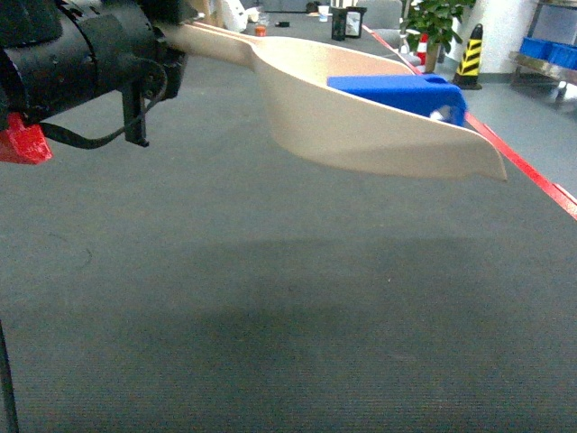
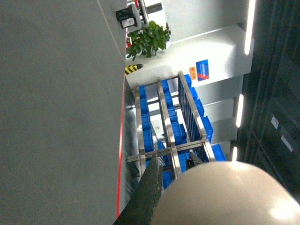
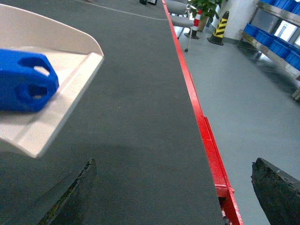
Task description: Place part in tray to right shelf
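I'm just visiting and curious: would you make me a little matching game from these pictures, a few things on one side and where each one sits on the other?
Things:
1. small bright-blue plastic block
2. beige dustpan-shaped scoop
3. red table edge strip
4. yellow-and-black striped post

Places:
A. standing on the grey floor beyond the table
B. lying inside the scoop near its front lip
C. lifted above the dark table mat
D. running along the right side of the dark mat

Pairs: 1-B, 2-C, 3-D, 4-A
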### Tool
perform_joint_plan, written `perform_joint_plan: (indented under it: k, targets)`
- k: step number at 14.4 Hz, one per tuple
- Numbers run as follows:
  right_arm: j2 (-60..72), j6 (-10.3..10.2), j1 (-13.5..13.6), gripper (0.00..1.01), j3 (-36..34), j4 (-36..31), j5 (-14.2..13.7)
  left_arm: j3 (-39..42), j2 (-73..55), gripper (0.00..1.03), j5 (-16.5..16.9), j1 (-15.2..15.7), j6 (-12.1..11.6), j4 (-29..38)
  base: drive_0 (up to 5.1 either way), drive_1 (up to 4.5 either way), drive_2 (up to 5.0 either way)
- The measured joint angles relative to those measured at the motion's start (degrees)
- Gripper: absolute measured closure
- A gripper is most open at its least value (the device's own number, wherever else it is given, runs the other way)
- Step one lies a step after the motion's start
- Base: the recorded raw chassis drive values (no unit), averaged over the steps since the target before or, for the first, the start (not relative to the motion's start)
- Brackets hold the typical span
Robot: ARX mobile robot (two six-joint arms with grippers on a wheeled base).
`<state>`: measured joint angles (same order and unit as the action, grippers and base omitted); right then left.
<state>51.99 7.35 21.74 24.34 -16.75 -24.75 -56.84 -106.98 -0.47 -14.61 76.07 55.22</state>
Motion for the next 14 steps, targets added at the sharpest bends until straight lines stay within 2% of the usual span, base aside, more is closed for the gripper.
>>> perform_joint_plan:
  k: [1, 2, 5, 6, 13, 14]
  targets:
    - [0.02, 0.00, 0.02, 0.03, 0.00, 0.00, -0.09, 1.44, -0.02, 0.90, 0.39, 2.67, 3.98, 4.61, 0.0, 0.00, 0.0]
    - [0.02, 0.00, 0.02, 0.03, 0.00, 0.00, -0.09, 2.12, -0.02, 0.90, 0.20, 3.28, 6.56, 6.99, 0.0, 0.00, 0.0]
    - [0.02, 0.00, 0.02, 0.03, 0.00, 0.00, -0.09, 3.65, 0.02, 0.90, 0.17, 3.69, 11.19, 12.00, 0.0, 0.00, 0.0]
    - [0.02, 0.00, 0.02, 0.03, 0.00, 0.00, -0.09, 4.02, 0.33, 0.90, 0.24, 3.67, 11.96, 13.18, 0.0, 0.00, 0.0]
    - [0.02, 0.00, 0.02, 0.03, 0.00, 0.00, -0.11, 4.79, 2.29, 0.90, 0.87, 2.93, 12.04, 12.46, 0.0, 0.00, 0.0]
    - [0.02, 0.00, 0.02, 0.03, 0.00, 0.00, -0.09, 4.79, 2.29, 0.90, 0.87, 2.93, 12.02, 12.46, 4.7, -3.80, -0.9]
